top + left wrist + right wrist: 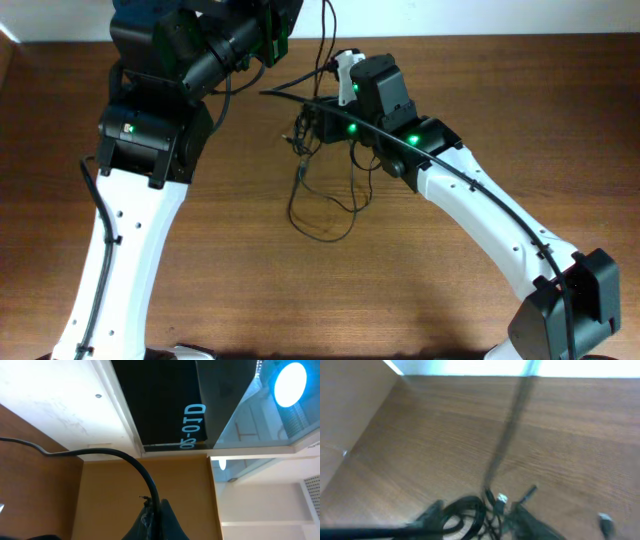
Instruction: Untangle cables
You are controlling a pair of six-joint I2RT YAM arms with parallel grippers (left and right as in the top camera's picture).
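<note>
You will see the left gripper (156, 519) pinching one black cable (125, 456), its arm raised toward 1 o'clock. The right gripper (482, 519) straddles the tangle (465, 506); its fingers are partly open.

Open table (300, 310) lies free along the near edge and at far right, room for a pincer to pass. At centre the tangled cables (322, 205) sprawl between the right arm (480, 195) and left arm (150, 150), while one raised cord (509, 425) crosses the far side.
</note>
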